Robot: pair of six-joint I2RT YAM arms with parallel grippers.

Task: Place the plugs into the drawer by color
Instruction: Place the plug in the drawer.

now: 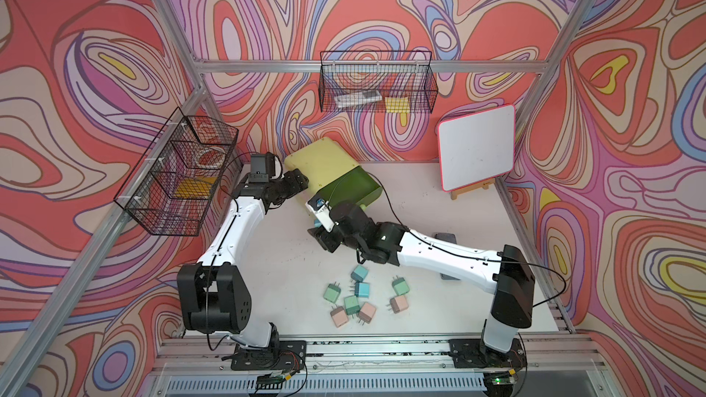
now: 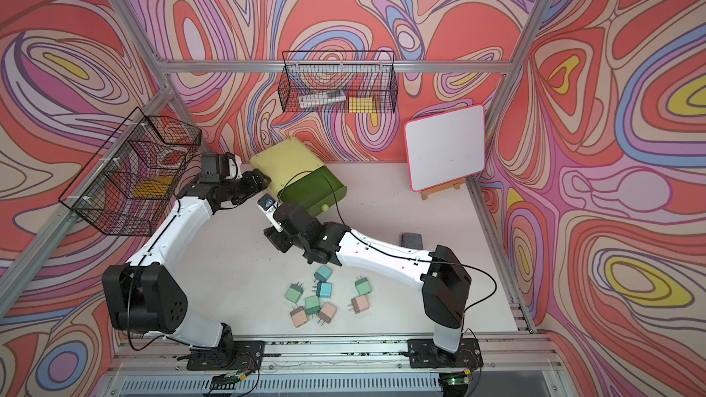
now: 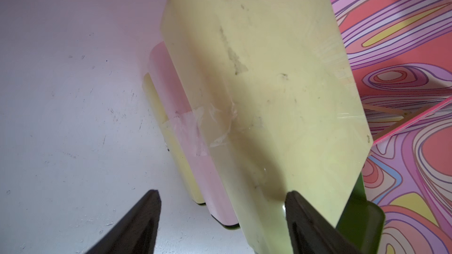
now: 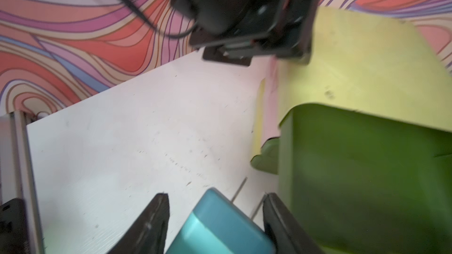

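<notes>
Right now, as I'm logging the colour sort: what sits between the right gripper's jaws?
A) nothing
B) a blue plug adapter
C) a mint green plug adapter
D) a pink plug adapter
B: the right wrist view shows a blue rounded-cube plastic plug adapter held between the jaws of the right gripper.

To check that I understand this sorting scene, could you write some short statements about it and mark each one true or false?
1. The right tool holds a blue plug. True.
2. The top drawer is shut. False: the top drawer of the cabinet is pulled open.
3. Three pink plugs lie on the table. True.
4. The whiteboard lies flat. False: the whiteboard stands on a small easel.
</notes>
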